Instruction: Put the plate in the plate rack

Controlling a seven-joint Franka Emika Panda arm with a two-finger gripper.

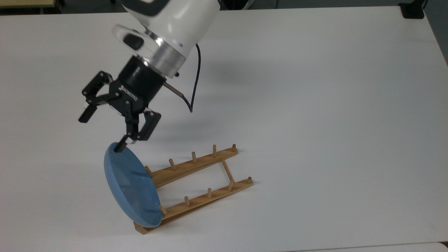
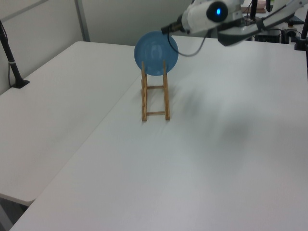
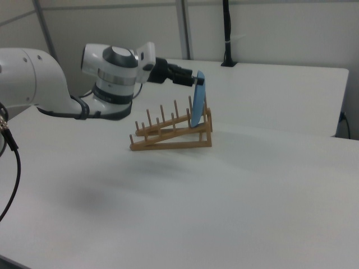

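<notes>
Round light-blue glossy plate point(image 1: 132, 187) stands on edge in end slot of low light-brown wooden peg rack point(image 1: 196, 187). Black 2-finger gripper point(image 1: 101, 131) jaws apart, 1 fingertip near plate's top rim. Placement looks done; only retreat left.

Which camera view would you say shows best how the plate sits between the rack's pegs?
The right view: it catches the plate edge-on, standing almost upright at the raised end of the plate rack. The top view shows the plate's hollow face leaning on two pegs. The left view shows its round face behind the end pegs.
</notes>
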